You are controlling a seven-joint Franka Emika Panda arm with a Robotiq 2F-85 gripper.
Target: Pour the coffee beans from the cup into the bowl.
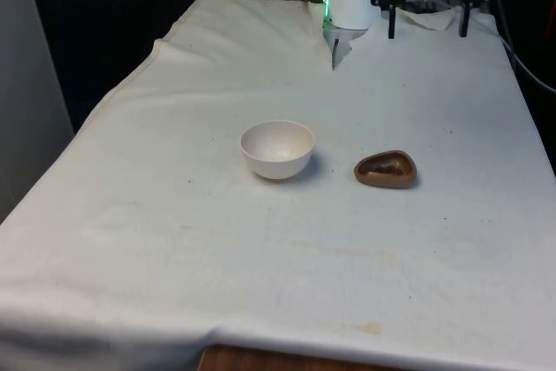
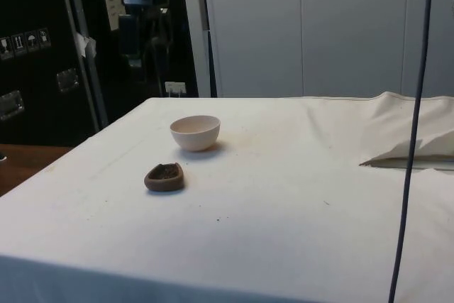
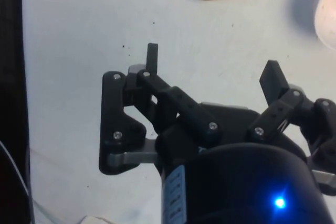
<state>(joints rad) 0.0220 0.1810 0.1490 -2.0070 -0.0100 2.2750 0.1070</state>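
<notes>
Currently hand (image 3: pixel 212 64) spread, empty, high above surface (image 1: pixel 261 258); brown cup (image 1: pixel 386 169) of beans just beside white bowl (image 1: pixel 277 149), apart, convenient for short pour.

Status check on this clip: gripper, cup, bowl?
Gripper open, above the cloth, holding nothing. Brown cup of beans upright beside white bowl. Nothing between them.

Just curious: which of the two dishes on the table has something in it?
The small brown cup, holding dark coffee beans. The round white bowl beside it looks empty.
</notes>
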